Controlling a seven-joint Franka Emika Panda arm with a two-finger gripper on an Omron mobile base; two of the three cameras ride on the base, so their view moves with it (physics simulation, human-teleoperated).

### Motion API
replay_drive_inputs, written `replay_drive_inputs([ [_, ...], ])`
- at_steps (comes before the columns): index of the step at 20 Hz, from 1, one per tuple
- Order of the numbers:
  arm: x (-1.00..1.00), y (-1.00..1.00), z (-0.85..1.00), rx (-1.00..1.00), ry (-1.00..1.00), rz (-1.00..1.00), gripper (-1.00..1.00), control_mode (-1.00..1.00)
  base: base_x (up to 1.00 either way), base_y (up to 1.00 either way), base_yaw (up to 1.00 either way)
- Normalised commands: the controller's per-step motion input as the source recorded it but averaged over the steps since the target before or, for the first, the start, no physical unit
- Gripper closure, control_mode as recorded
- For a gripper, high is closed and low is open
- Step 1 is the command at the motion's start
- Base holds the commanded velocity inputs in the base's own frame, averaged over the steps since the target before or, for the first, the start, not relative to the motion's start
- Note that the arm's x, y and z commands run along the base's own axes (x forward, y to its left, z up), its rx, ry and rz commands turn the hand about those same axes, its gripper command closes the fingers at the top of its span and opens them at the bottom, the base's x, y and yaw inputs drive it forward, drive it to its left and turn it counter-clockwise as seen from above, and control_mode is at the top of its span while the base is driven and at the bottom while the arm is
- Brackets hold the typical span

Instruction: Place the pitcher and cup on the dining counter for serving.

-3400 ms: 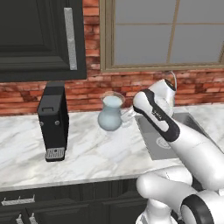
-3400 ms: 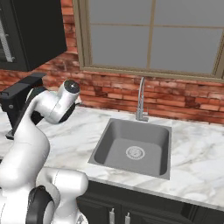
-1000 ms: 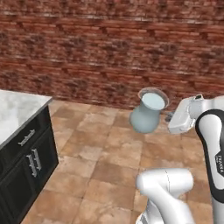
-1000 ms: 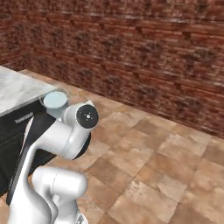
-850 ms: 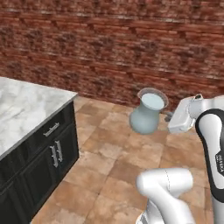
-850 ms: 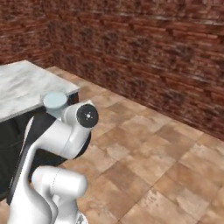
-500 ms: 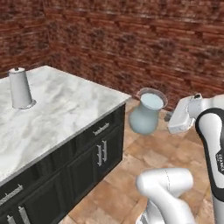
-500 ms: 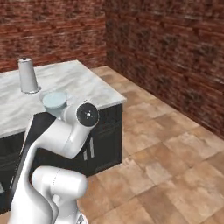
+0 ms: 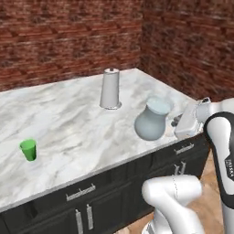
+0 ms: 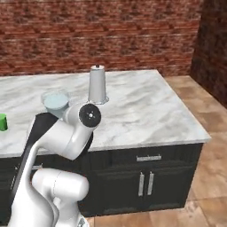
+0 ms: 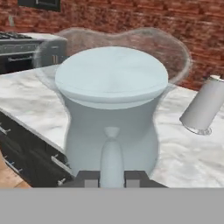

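The pale blue-grey pitcher (image 9: 153, 121) hangs upright over the near right part of the dining counter (image 9: 73, 123), a marble-topped island. My gripper (image 9: 176, 122) is shut on the pitcher's handle (image 11: 111, 157) from the right. In the hand view the pitcher (image 11: 111, 109) rises just above my gripper (image 11: 111, 177), both fingertips pressed against the handle. From the right base the pitcher's rim (image 10: 55, 102) peeks out behind my arm. The small green cup (image 9: 29, 149) stands on the marble far to the left, and shows as the cup (image 10: 2, 122) at the picture's left edge.
A tall grey-white cylinder (image 9: 110, 89) stands upright on the marble behind the pitcher; it is also the cylinder (image 10: 97, 84) and the cylinder (image 11: 203, 109). Black cabinets with silver handles (image 9: 82, 215) sit under the top. Brick walls close the room; tiled floor (image 10: 204, 195) lies right of the island.
The whole picture has swung as the base turned: brick wall and floor gave way to the island, which now lies right in front. The pitcher stays in my grip.
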Motion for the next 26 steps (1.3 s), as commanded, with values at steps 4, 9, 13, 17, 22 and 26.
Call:
replay_drive_inputs([
  [4, 0.00, 0.00, 0.00, 0.00, 0.00, 0.00, 1.00, 1.00, 0.17, 0.39, 0.82],
  [9, 0.00, 0.00, 0.00, 0.00, 0.00, 0.00, 1.00, 1.00, 0.33, 0.05, 0.50],
  [13, 0.00, 0.00, 0.00, 0.00, 0.00, 0.00, 1.00, 1.00, 0.02, 0.00, 0.00],
  [17, 0.26, -0.30, -0.05, 0.01, 0.06, 0.01, 1.00, -1.00, 0.00, 0.00, 0.00],
  [22, 0.77, -0.10, -0.21, 0.00, 0.19, 0.01, 1.00, -1.00, 0.00, 0.00, 0.00],
  [26, 1.00, -0.16, -0.16, 0.00, 0.14, 0.09, 1.00, -1.00, 0.00, 0.00, 0.00],
])
